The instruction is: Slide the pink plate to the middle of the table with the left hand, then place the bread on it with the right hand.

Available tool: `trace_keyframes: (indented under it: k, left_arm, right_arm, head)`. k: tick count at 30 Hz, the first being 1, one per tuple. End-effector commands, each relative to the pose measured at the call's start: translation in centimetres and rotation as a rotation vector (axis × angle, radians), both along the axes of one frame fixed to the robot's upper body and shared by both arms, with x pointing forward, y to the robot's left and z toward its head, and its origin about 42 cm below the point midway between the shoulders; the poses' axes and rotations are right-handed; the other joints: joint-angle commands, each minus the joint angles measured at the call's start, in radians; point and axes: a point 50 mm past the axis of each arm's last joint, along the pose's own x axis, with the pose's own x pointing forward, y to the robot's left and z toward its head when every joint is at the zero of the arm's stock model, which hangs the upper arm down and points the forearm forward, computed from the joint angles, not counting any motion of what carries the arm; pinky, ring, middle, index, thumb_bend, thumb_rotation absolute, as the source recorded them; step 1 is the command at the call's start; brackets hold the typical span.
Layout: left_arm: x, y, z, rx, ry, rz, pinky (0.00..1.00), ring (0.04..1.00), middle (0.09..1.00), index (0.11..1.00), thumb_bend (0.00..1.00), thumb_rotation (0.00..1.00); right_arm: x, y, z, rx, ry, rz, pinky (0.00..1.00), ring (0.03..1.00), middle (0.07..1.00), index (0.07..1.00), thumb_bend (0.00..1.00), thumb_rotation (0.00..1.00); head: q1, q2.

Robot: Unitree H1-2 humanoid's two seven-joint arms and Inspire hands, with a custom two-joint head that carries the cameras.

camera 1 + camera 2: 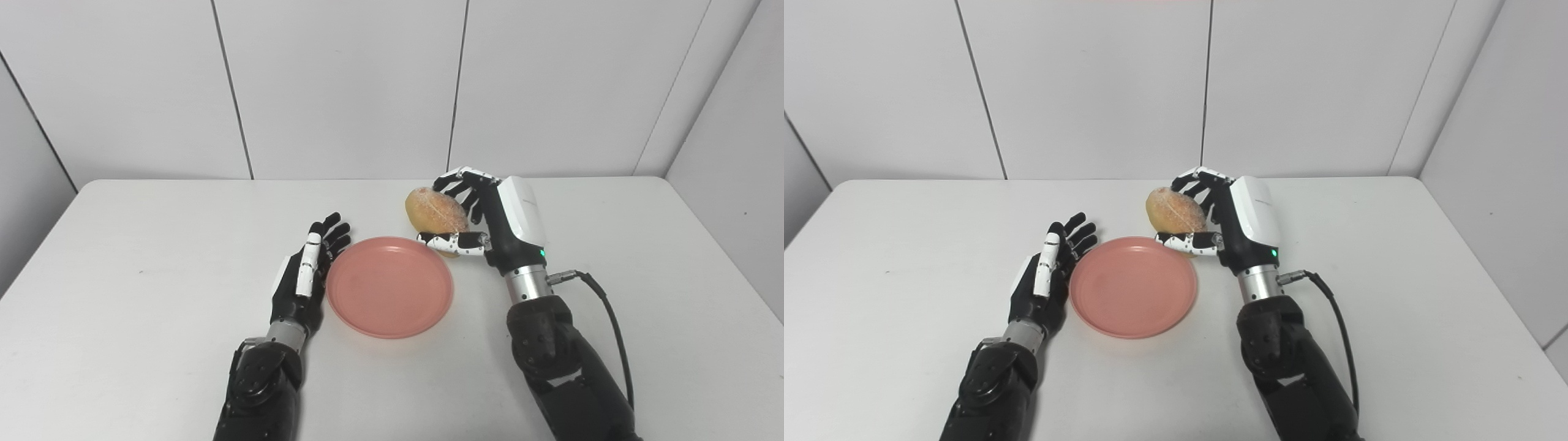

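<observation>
**Bread held at the plate's far rim**

The pink plate [389,288] lies flat near the middle of the white table [122,257], with nothing on it. The bread [433,212], a round golden roll, sits at about 1 o'clock from the plate, just past its far rim. The right hand [490,223] is wrapped around the roll: its fingers [458,181] curl over the top and far side, and its thumb [454,242] reaches across beneath the near side. Whether the roll is lifted clear of the table or resting on it is hard to tell from this angle, though it seems raised a little.

The left hand [306,275] lies at 9 o'clock from the plate, its palm edge just beside or touching the rim. Its fingers are straight and slightly spread, pointing toward 1 o'clock, and hold nothing.

A black cable [603,306] runs from the right wrist back along the forearm.
</observation>
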Motion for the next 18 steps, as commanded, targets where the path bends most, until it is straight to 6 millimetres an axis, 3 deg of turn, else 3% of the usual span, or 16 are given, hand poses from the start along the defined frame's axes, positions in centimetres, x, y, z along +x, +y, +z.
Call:
trace_keyframes:
  k: [1,3,6,18]
  left_arm:
    - [0.5,-0.7,0.6,0.005,-0.018,0.000,0.91,0.910,0.893,0.885,0.45,1.00]
    - [0.5,-0.9,0.5,0.009,-0.025,0.000,0.92,0.913,0.895,0.889,0.45,1.00]
    - [0.6,-1.0,0.5,0.011,-0.037,0.004,0.92,0.916,0.896,0.888,0.45,1.00]
    - [0.7,-1.9,0.5,0.048,-0.075,0.015,0.95,0.941,0.922,0.908,0.45,1.00]
  right_arm:
    - [0.7,1.3,2.4,-0.009,-0.075,0.064,0.20,0.265,0.444,0.497,0.52,0.00]
    - [0.8,1.8,2.0,-0.025,-0.059,0.090,0.20,0.260,0.465,0.488,0.52,0.00]
    - [1.0,2.2,1.4,-0.044,-0.040,0.116,0.21,0.269,0.399,0.512,0.51,0.00]
    - [1.8,3.9,-1.7,-0.177,0.054,0.169,0.27,0.342,0.422,0.523,0.51,0.00]
  head:
    - [0.018,0.001]
    - [0.033,0.003]
    - [0.039,0.005]
    - [0.094,0.010]
